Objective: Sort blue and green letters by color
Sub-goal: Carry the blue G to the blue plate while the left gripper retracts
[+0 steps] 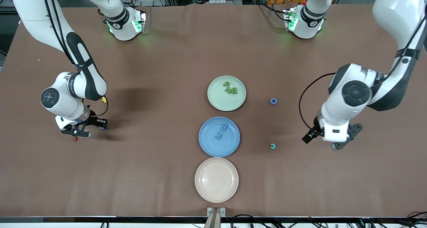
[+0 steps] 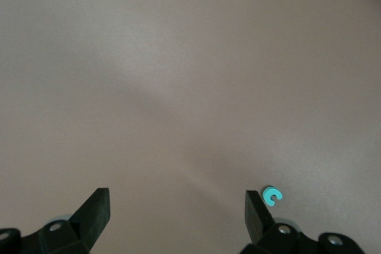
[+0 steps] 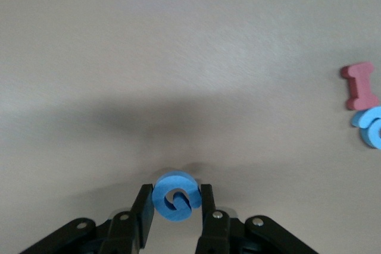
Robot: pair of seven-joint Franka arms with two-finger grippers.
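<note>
Sorting is part done: three green letters (image 1: pixel 230 87) lie on the green plate (image 1: pixel 217 101) and two blue letters (image 1: pixel 221 131) on the blue plate (image 1: pixel 206 144). The pink plate (image 1: pixel 203 191) holds nothing.

Step in hand: the right end effector (image 3: pixel 176 203), low over the desk (image 1: pixel 160 171) at the right arm's end, is clamped on a blue letter (image 3: pixel 175 196), fingers pressing its two sides. In the right wrist view another blue letter (image 3: pixel 372 126) and a dark red letter (image 3: pixel 360 84) lie on the desk close by, touching or nearly so.

Next move, by judgement: lift, carry toward the blue plate at roughly 3 o'clock from that end effector in the front view, and release over it.

Left end effector (image 2: pixel 177 218) hangs with fingers wide apart, holding nothing, over bare desk at the left arm's end; this arm is moving. A teal C-shaped letter (image 1: pixel 273 146) lies at about 9 o'clock of it in the front view, and a blue ring letter (image 1: pixel 273 101) at about 10 o'clock. Both remain unsorted.

Right arm pose: elbow bent, wrist turned downward. Left arm likewise.
</note>
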